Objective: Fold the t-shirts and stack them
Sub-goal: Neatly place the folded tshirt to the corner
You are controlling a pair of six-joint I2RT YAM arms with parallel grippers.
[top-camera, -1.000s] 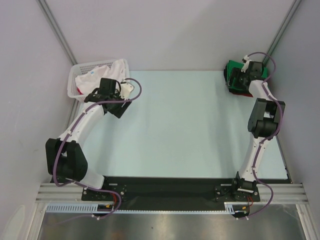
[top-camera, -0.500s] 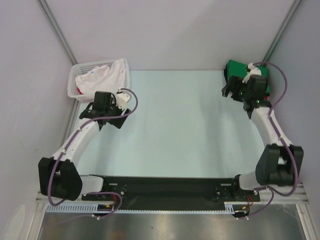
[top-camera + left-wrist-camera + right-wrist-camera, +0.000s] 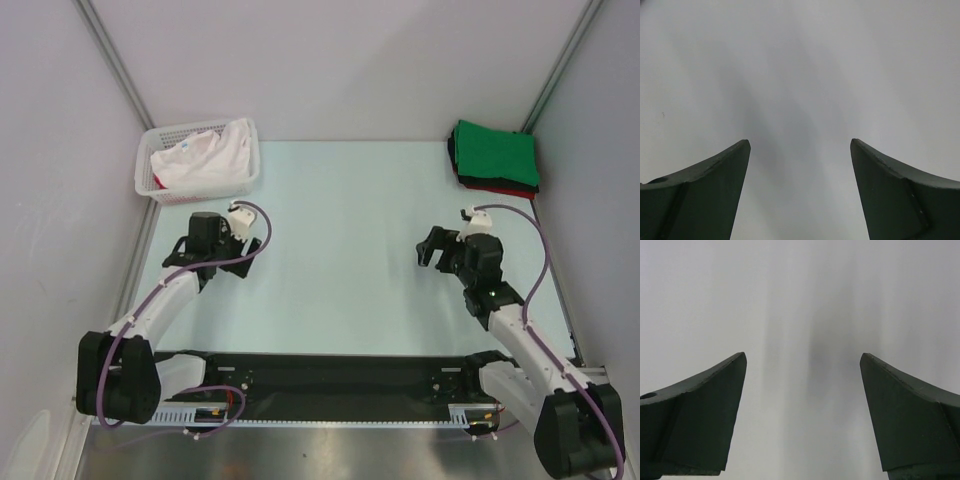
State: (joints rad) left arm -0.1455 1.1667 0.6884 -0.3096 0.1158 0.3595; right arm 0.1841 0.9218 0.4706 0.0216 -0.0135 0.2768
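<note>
A folded bright green t-shirt (image 3: 497, 151) lies on top of a stack at the back right. A black t-shirt (image 3: 453, 152) shows at the stack's left edge and a red t-shirt (image 3: 497, 189) at its near edge. A white t-shirt (image 3: 208, 154) lies crumpled in the basket at the back left. My left gripper (image 3: 208, 255) is open and empty over the table, a little in front of the basket. My right gripper (image 3: 433, 249) is open and empty over the table, well in front of the stack. The left wrist view (image 3: 800, 150) and right wrist view (image 3: 802, 365) show only open fingers over bare surface.
A white plastic mesh basket (image 3: 148, 186) stands at the back left corner. The pale table (image 3: 340, 230) is walled by grey panels at the left, back and right. A black base rail (image 3: 340, 375) runs along the near edge.
My right gripper has left the green stack and drawn back toward the near side. My left gripper has drawn back from the basket and lowered. Both stay open and empty.
</note>
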